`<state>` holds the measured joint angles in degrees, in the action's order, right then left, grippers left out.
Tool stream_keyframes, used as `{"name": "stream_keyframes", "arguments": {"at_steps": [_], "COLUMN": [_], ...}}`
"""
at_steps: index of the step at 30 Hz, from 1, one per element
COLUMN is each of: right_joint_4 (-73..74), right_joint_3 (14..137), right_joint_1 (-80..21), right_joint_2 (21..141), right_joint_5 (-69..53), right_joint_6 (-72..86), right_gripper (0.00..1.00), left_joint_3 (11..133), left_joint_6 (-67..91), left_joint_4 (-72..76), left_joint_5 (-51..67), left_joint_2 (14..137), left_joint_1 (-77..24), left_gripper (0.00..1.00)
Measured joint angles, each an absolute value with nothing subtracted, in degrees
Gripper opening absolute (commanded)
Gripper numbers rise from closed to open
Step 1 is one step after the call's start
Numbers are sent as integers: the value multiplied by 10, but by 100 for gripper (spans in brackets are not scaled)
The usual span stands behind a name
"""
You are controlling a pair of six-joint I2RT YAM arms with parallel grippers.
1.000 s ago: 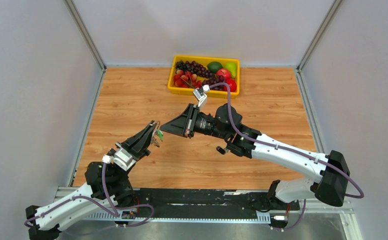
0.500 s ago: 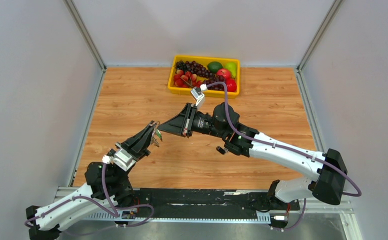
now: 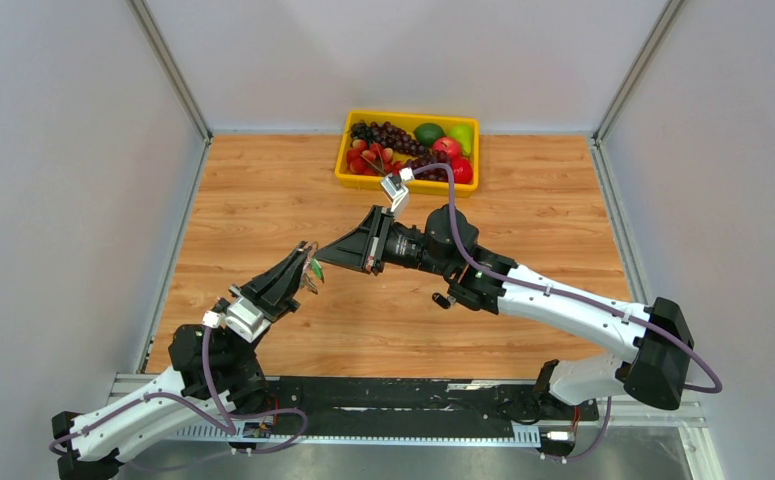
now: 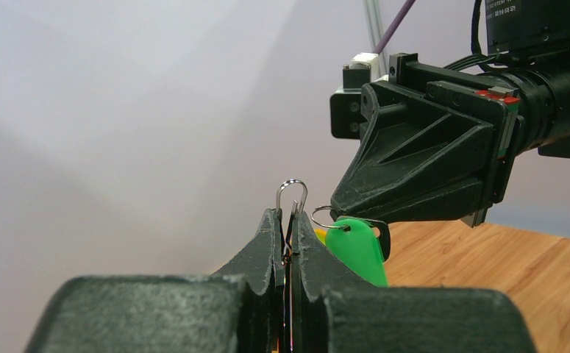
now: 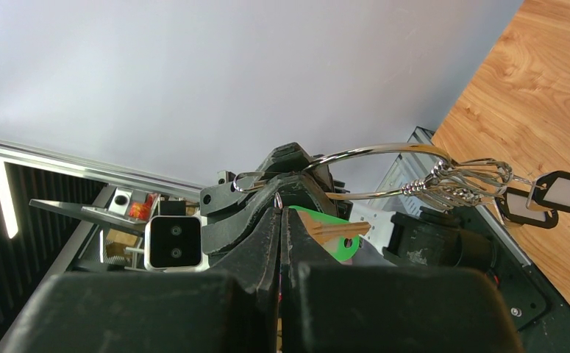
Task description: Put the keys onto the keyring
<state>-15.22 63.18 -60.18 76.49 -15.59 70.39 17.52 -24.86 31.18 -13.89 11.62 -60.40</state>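
Green key (image 4: 357, 254) hangs head-up, long axis running downward, above the near-left middle of the table (image 3: 263, 200). Its blade is hidden behind the left gripper (image 4: 290, 229), which pinches the keyring (image 4: 291, 190). The right gripper (image 4: 338, 204), pressed together, meets the key's small ring (image 4: 324, 218); whether it grips the ring is unclear.

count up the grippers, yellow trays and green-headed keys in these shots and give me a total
grippers: 2, the left gripper shut on the keyring and the right gripper shut
yellow tray: 1
green-headed key: 1
total: 4
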Motion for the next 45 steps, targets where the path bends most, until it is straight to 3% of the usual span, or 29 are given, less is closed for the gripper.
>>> {"name": "stream_keyframes", "arguments": {"at_steps": [45], "right_joint_4": [-154], "right_joint_3": [661], "right_joint_1": [-603], "right_joint_2": [788], "right_joint_5": [-162], "right_joint_6": [700], "right_gripper": [0], "left_joint_3": [175], "left_joint_6": [-249], "left_joint_4": [314], "left_joint_5": [-139], "left_joint_2": [113], "left_joint_1": [-604], "left_gripper": [1]}}
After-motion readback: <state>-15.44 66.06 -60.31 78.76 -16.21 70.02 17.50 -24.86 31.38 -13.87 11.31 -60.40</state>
